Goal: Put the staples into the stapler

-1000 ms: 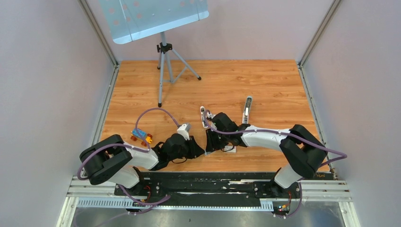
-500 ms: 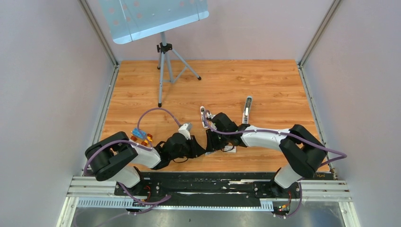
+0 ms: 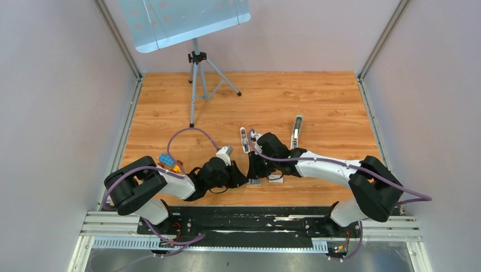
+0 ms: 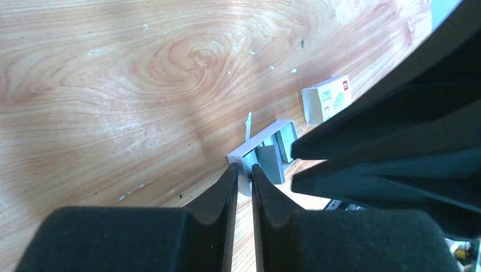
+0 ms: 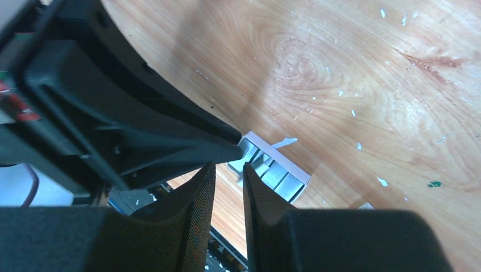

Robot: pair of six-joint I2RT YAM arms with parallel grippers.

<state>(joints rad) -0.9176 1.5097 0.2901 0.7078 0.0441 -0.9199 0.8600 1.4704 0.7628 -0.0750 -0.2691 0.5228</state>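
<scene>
top: left gripper (image 3: 244, 181) and right gripper (image 3: 253, 175) tip to tip at near edge, stapler (image 3: 296, 131) well apart behind | left wrist: jaws nearly closed, apparently pinching white tray (image 4: 252, 140) rim to steady it, staples (image 4: 271, 164) inside | right wrist: jaws a slit apart at tray end, grasp unclear

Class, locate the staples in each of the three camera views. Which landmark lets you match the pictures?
Top external: staples, a tiny grey speck just below centre.
Left wrist: grey blocks slightly right of and below centre.
Right wrist: grey blocks below and right of centre.
Shared landmark: the white tray holding them, clear in both wrist views.
</scene>
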